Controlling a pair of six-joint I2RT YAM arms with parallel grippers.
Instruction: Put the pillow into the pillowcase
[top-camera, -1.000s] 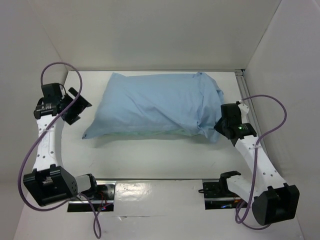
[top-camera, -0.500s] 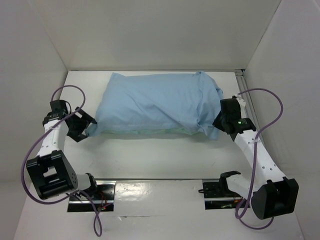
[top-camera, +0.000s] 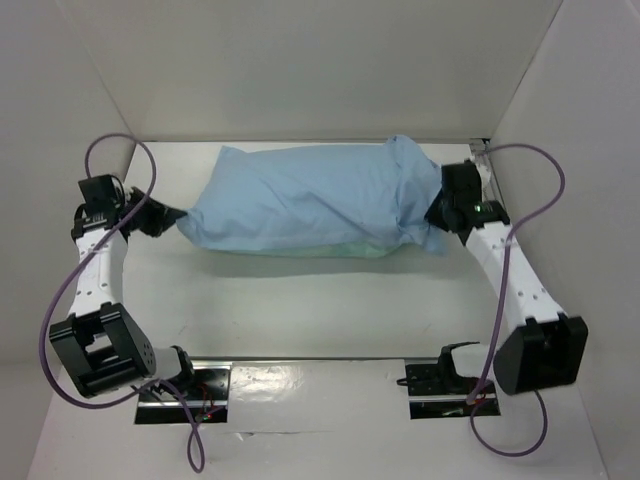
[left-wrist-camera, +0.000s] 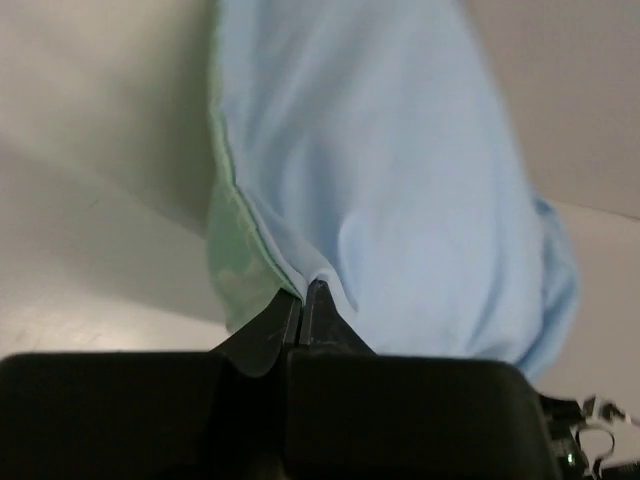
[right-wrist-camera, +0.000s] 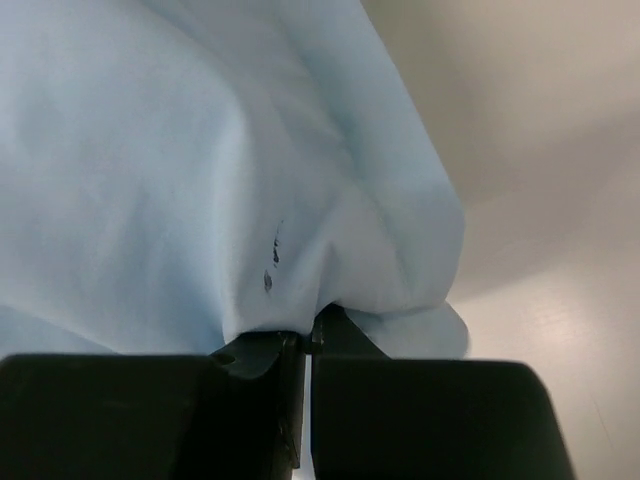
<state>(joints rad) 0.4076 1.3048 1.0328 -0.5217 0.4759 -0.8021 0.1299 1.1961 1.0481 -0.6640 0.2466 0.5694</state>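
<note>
Overhead view: bright, even, diffuse light from above; the white walls and table (top-camera: 300, 310) show no hot spots. A soft shadow lies on the table along the near edge of the pillowcase (top-camera: 310, 200). The metal plate (top-camera: 320, 385) at the near edge gives mirror glare. Focus is fairly sharp except for the motion-blurred right arm. Left wrist view: dimmer, cloth soft and out of focus, left gripper (left-wrist-camera: 302, 300) a black mass without detail. Right wrist view: cloth brighter, folds gently shaded, right gripper (right-wrist-camera: 305, 340) equally underexposed.

The right pincer (right-wrist-camera: 305, 342) pinches a fold of the light-blue pillowcase (right-wrist-camera: 170, 170) bulging above it.
</note>
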